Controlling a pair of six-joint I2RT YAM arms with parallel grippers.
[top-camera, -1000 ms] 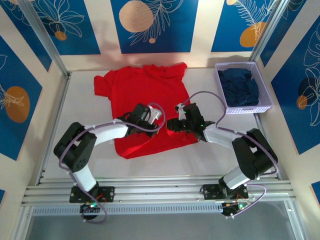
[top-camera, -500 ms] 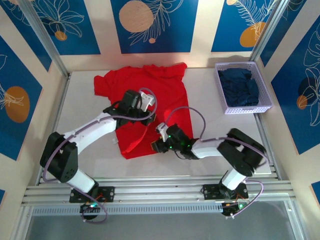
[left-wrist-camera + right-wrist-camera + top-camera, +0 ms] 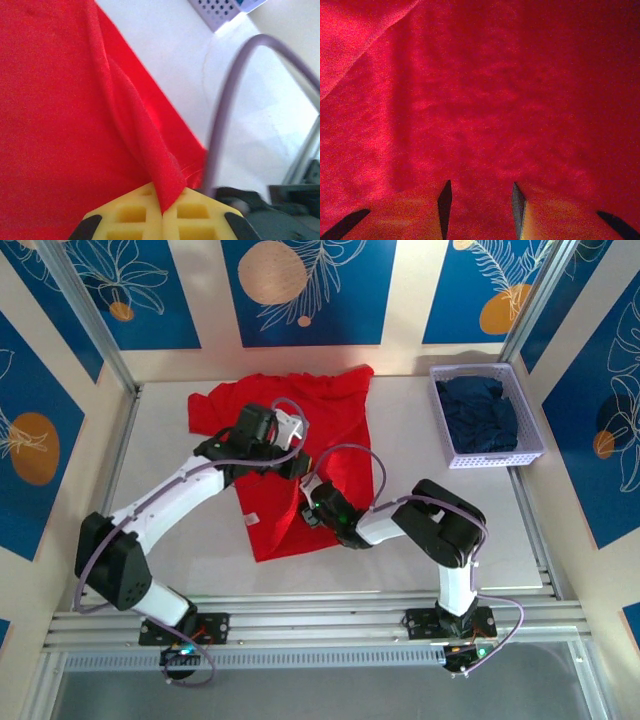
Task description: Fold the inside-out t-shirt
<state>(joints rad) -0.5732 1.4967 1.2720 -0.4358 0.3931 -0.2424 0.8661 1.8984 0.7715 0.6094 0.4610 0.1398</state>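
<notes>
left gripper (image 3: 162,212): yellow pads pressed together on a raised ridge of the t-shirt (image 3: 335,410) (cloth pinched tight)
t-shirt: red, lying mid-way across the table (image 3: 450,530), near part bunched narrower
right gripper (image 3: 479,192): fingers apart, down against red cloth
basket (image 3: 438,410): far right, holds navy garment (image 3: 480,415)

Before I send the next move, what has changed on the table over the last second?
The left gripper, shut on a pinch of the t-shirt, rose, drawing the cloth's near right part inward, so the shirt lies narrower. The right gripper, jaws apart, swung left over the shirt's near part. The basket and its navy garment stayed put.
</notes>
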